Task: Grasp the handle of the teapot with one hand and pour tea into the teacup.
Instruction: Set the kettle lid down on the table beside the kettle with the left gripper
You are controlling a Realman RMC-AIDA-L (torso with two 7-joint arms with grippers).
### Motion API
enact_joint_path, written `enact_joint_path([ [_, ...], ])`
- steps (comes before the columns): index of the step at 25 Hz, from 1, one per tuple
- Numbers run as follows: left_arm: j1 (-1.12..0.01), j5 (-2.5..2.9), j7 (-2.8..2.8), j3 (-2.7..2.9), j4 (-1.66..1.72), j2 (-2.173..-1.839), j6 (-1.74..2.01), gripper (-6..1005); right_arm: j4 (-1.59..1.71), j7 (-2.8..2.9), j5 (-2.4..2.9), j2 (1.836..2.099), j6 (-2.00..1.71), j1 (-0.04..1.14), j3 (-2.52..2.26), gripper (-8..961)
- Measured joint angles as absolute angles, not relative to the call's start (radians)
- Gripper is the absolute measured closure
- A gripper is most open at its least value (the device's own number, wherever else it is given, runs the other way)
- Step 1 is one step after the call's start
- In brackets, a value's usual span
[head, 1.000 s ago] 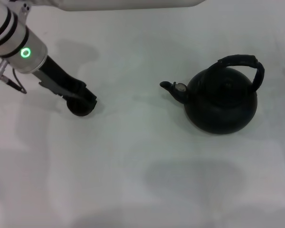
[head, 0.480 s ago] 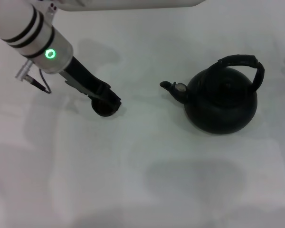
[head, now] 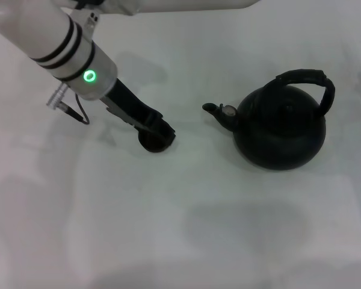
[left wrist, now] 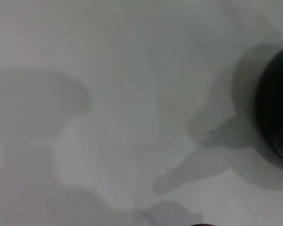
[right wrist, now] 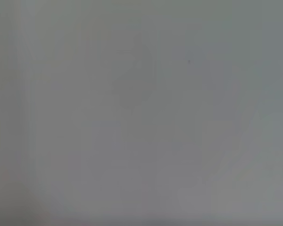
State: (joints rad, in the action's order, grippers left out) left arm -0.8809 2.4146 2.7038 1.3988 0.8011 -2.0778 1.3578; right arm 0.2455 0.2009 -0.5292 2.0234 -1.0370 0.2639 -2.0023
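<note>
The large round black teapot (head: pixel 281 127) stands on the white table at the right in the head view. Its spout (head: pixel 219 113) points left and its arched handle (head: pixel 310 79) rises over its top. It also shows as a dark round shape at the edge of the left wrist view (left wrist: pixel 276 117). My left gripper (head: pixel 156 133) reaches in from the upper left and is shut on the small black teacup (head: pixel 151 143), which is low over the table, left of the spout with a gap between. The cup's inside is hidden. My right gripper is out of view.
The white table (head: pixel 186 241) runs all around the teapot and cup. My left arm (head: pixel 66 48), with a green ring light, crosses the upper left. The right wrist view shows only a plain grey surface.
My left gripper has carried the teacup to the right, toward the teapot's spout. The teapot has not moved.
</note>
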Motion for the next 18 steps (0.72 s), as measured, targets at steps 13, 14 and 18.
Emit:
enact_joint_path([
  [13, -0.891, 2.340, 2.704, 1.499, 0.784, -2.079, 1.331, 298, 0.245, 0.201, -0.529, 2.023, -1.035, 0.264, -2.007, 143],
  [14, -0.888, 2.338, 2.704, 1.500, 0.783, -2.079, 1.331, 297, 0.245, 0.201, -0.529, 2.023, -1.035, 0.264, -2.008, 143],
  [18, -0.888, 2.337, 2.705, 1.506, 0.766, -2.079, 1.330, 297, 0.245, 0.201, -0.529, 2.024, -1.035, 0.264, -2.008, 145],
])
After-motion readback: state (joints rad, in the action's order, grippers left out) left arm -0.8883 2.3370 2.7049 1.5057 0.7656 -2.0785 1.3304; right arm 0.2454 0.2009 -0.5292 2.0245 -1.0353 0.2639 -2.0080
